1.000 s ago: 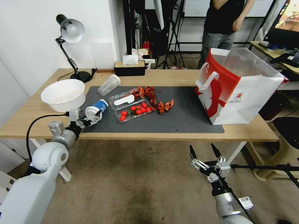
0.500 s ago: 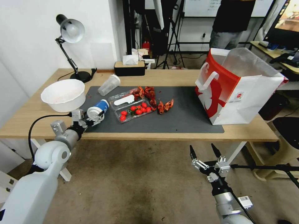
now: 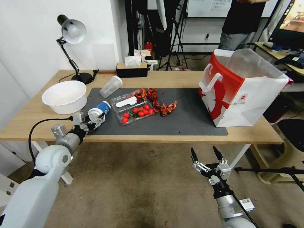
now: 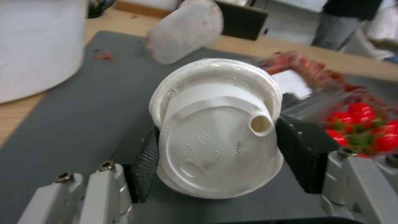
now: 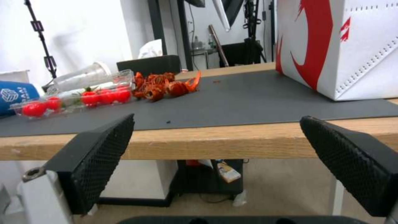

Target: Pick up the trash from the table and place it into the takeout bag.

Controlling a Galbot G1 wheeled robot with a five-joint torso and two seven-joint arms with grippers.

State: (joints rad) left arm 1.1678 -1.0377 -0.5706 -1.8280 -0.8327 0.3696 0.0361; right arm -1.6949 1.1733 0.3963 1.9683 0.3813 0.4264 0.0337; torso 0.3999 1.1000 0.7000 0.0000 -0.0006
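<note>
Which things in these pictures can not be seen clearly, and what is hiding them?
- Inside of the takeout bag: head view, hidden by its own tall walls.
- Body of the blue-and-white cup: left wrist view, hidden behind its lid, which sits between the left gripper pads.
- Tomato tray and crayfish shells: left wrist view, blurred.
- Table legs: right wrist view, partly hidden behind the open right gripper pads.

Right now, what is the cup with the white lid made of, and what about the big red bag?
The blue cup looks like printed paper with a matte wrap; its white lid looks like thin moulded plastic, slightly glossy, with raised lettering and a sip hole. The left gripper has its pads at the lid's sides. The takeout bag looks like stiff, creased paper, though a smooth coating is possible.
</note>
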